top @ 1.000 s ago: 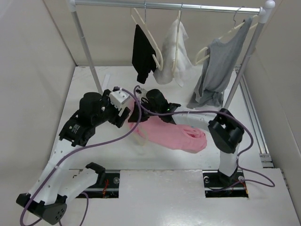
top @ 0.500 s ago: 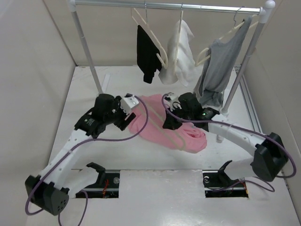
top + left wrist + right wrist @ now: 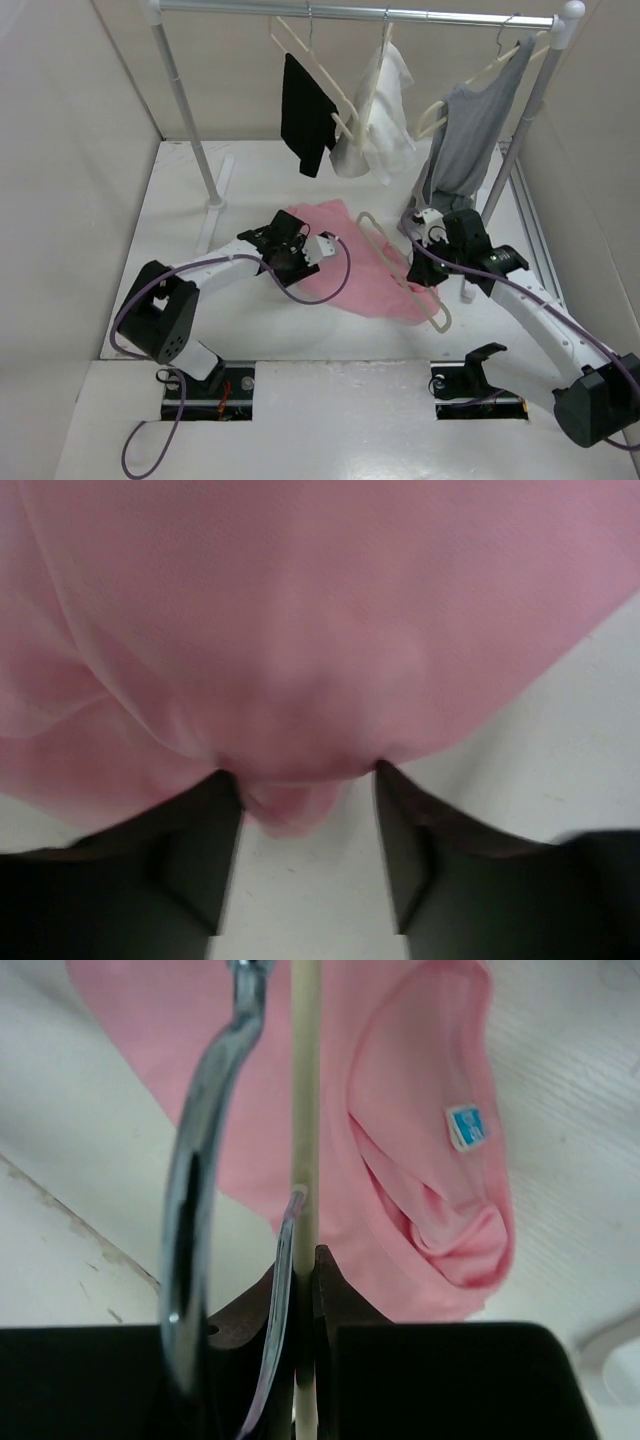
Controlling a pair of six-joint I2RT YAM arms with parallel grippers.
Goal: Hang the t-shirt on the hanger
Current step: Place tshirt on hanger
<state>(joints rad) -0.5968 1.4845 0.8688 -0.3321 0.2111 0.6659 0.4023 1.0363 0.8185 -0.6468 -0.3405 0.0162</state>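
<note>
From above, the t-shirt (image 3: pixel 350 270) lies crumpled on the worktop (image 3: pixel 180 200) at mid-frame, below a rail (image 3: pixel 350 12) across the top that carries a black garment (image 3: pixel 305 115), a white garment (image 3: pixel 375 125) and a grey top (image 3: pixel 460 140). The hanger (image 3: pixel 400 272) slants from centre down toward lower right over the t-shirt's right part, with the right gripper (image 3: pixel 418 275) at its right side. The left gripper (image 3: pixel 300 265) sits at the t-shirt's left edge. This view does not show how either pair of jaws stands. The left wrist view does. There the left gripper (image 3: pixel 300 790) at the bottom has its fingers (image 3: pixel 200 850) apart, and the t-shirt (image 3: pixel 320 630) fills the upper frame and reaches down behind both tips. A small fold hangs in the gap, narrower than the gap, with bare worktop (image 3: pixel 560 710) to the right. The tips do not yet pinch the cloth. In the right wrist view the right gripper (image 3: pixel 303 1260) is clamped on the thin cream bar of the hanger (image 3: pixel 305 1080), which runs straight up the frame. The metal hook (image 3: pixel 200 1210) curves just left of the bar. Behind them, to the right, the t-shirt (image 3: pixel 400 1060) shows its collar and a small blue label (image 3: pixel 466 1126), neither seen from above, with worktop (image 3: pixel 80 1130) on the left.
</note>
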